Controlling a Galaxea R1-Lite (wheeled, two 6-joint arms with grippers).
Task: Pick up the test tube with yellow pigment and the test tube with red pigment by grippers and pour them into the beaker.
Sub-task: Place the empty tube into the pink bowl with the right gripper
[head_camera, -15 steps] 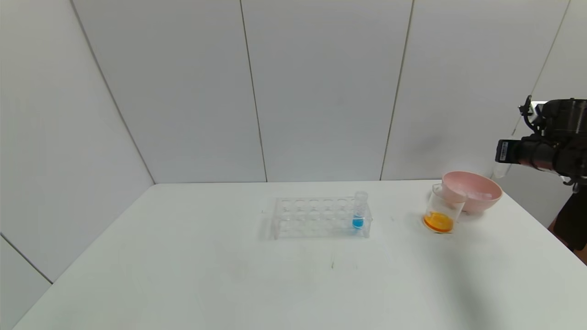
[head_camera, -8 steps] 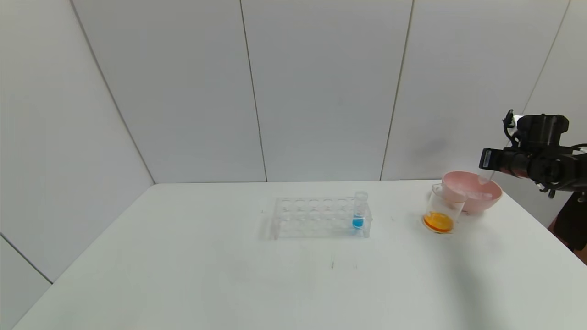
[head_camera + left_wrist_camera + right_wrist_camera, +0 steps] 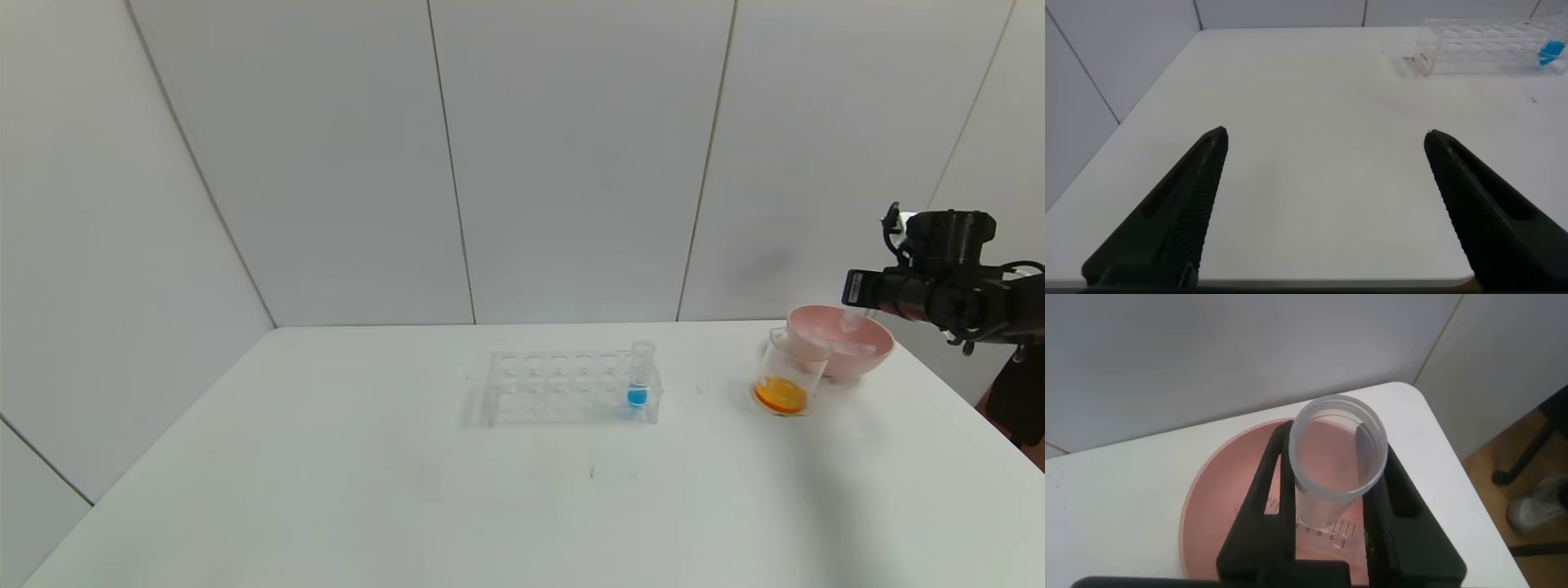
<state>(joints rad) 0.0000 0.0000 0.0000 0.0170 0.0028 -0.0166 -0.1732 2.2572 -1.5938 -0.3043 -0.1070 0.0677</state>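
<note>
My right gripper [image 3: 854, 304] is shut on a clear test tube [image 3: 851, 318] that shows no pigment, and holds it over the pink bowl [image 3: 878, 339]. In the right wrist view the tube [image 3: 1335, 449] sits between the black fingers [image 3: 1274, 469], open mouth toward the camera, above the bowl [image 3: 1221, 506]. I cannot tell whether it is the yellow or the red tube. The beaker [image 3: 785, 371] stands against the bowl's left side with orange liquid in its bottom. My left gripper [image 3: 1324, 139] is open and empty over bare table, out of the head view.
A clear rack [image 3: 563, 388] stands mid-table with a blue-bottomed tube [image 3: 639, 376] at its right end; both show far off in the left wrist view, the rack [image 3: 1478, 37] and tube [image 3: 1550, 51]. The table's right edge [image 3: 1454, 457] runs just past the bowl.
My right gripper has moved left and down with the tube, from near the bowl's right rim to above the pink bowl. Beaker, rack and left gripper have not moved.
</note>
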